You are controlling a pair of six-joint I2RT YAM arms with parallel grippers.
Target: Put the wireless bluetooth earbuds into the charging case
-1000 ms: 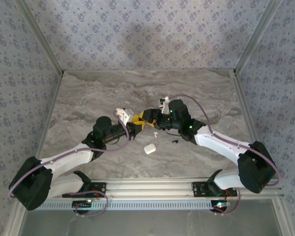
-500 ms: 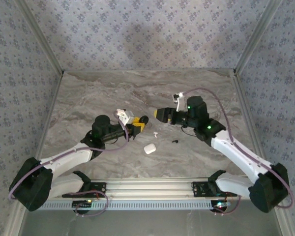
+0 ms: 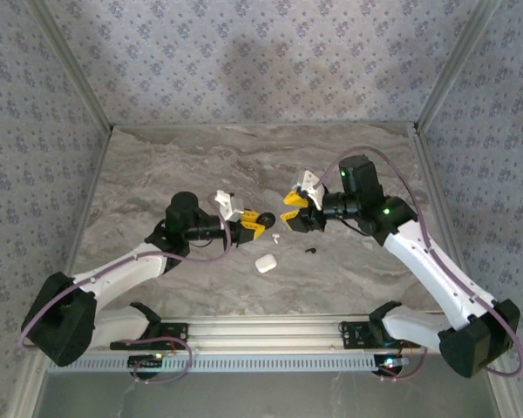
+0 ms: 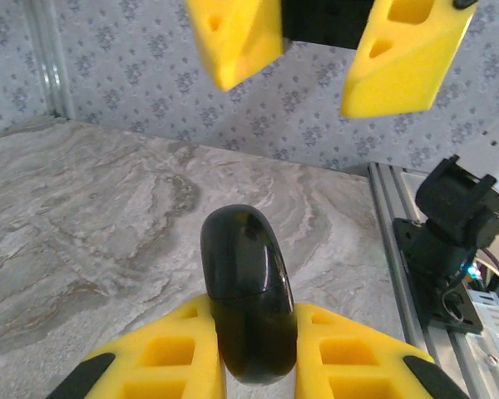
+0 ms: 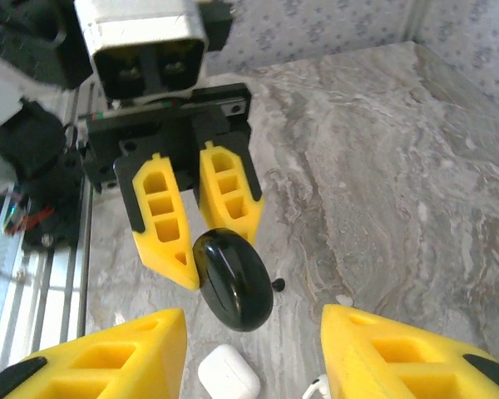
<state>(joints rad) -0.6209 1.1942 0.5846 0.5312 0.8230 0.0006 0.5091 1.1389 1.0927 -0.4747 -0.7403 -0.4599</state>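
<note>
My left gripper (image 4: 254, 332) is shut on a glossy black round disc (image 4: 245, 291), held on edge above the table; the disc (image 3: 266, 218) also shows from above. My right gripper (image 5: 251, 337) stands open just across from it, fingers (image 4: 403, 58) apart and holding nothing. The white charging case (image 5: 229, 374) lies shut on the marble below the disc, in the top view (image 3: 264, 263) in front of both grippers. One white earbud (image 5: 318, 389) lies at the frame's bottom edge, beside the case. From above, the earbud (image 3: 276, 236) rests between the grippers and the case.
A tiny black bit (image 3: 310, 251) lies on the marble table (image 3: 157, 174) right of the case, also seen beyond the disc (image 5: 279, 284). A small white speck (image 5: 343, 299) lies further right. The aluminium rail (image 3: 270, 329) runs along the near edge.
The two grippers were together around the disc a second ago. The right gripper let go, drew back to the right and turned. The left gripper closed on the disc and keeps it.
</note>
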